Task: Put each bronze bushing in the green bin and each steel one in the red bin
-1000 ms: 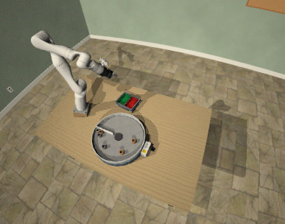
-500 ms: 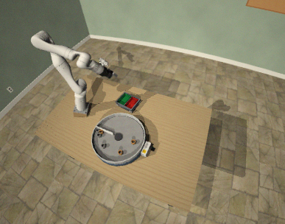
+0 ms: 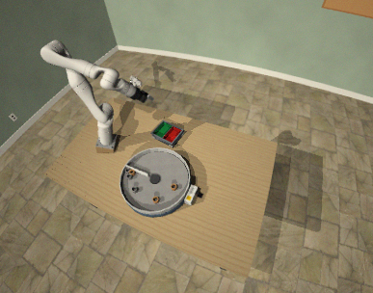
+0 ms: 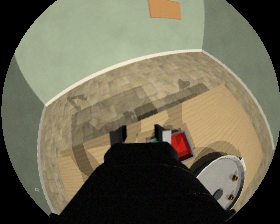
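Note:
A round grey turntable [image 3: 154,181] sits on the wooden table. Three bronze bushings ride on it, at the left rim [image 3: 131,173], at the right [image 3: 173,186] and at the front [image 3: 155,199]. A dark steel bushing [image 3: 135,188] rides at the left front. The green bin [image 3: 161,130] and the red bin [image 3: 173,134] sit side by side in one tray behind the turntable. My gripper [image 3: 147,97] is open and empty, held high above the table's back left, well away from the turntable. In the wrist view the red bin [image 4: 180,143] and part of the turntable [image 4: 221,178] lie to the right of its fingers.
The arm's base [image 3: 106,145] stands at the table's back left. A white fixed bar [image 3: 139,171] reaches from the turntable's rim toward its hub. A small white and yellow box [image 3: 192,195] sits at the turntable's right side.

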